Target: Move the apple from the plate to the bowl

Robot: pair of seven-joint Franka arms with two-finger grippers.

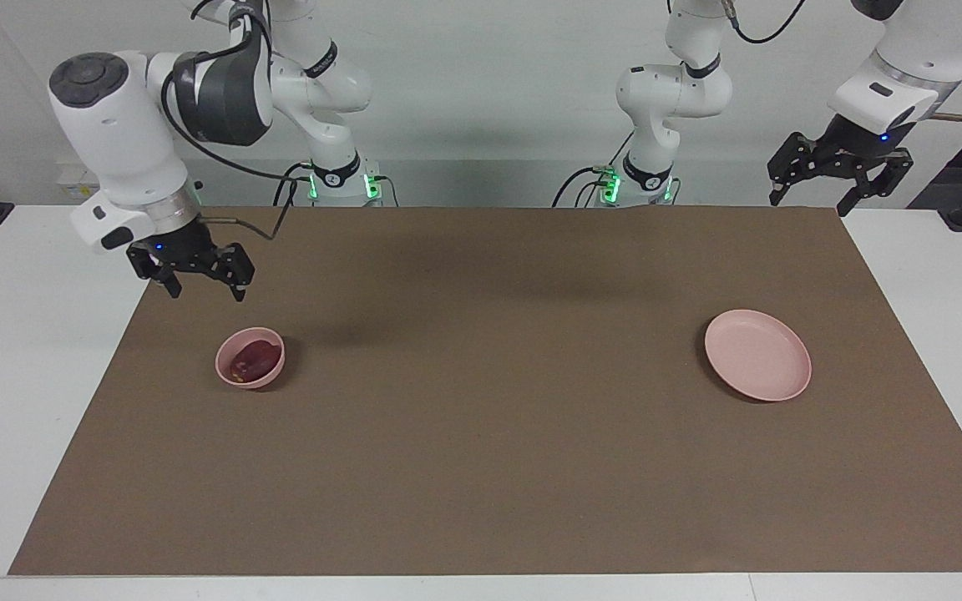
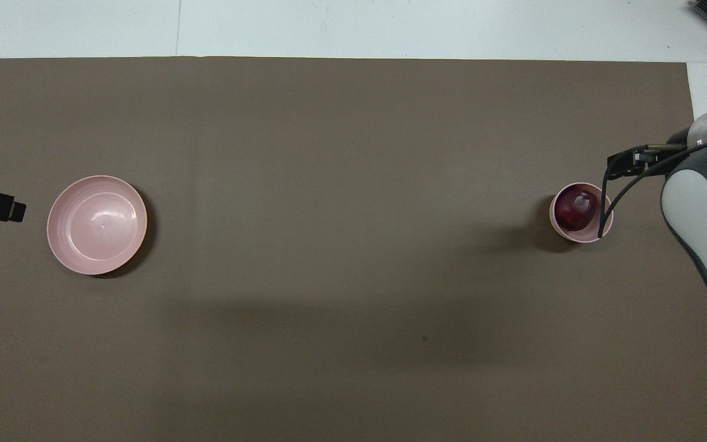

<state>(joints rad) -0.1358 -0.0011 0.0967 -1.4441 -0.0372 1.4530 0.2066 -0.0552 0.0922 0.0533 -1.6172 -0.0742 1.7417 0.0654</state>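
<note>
Dark red apple (image 1: 252,359) in bowl (image 1: 268,373) (right jaws spread, well above).

Apple (image 2: 576,208): dark red, a pale glint on top. Bowl (image 2: 605,228) and plate (image 2: 96,224): plain pale pink, no pattern. Mat (image 1: 481,451): flat brown. Table (image 1: 13,376): white. Grippers were black; arms white and grey.

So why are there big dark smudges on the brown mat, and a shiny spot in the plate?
Facing view: soft arm shadows darken the brown mat and a small one hugs the small pale pink bowl. Overhead view: a wide blurry shadow crosses the mat, and a pale glare spot sits in the flat pale pink plate.
</note>
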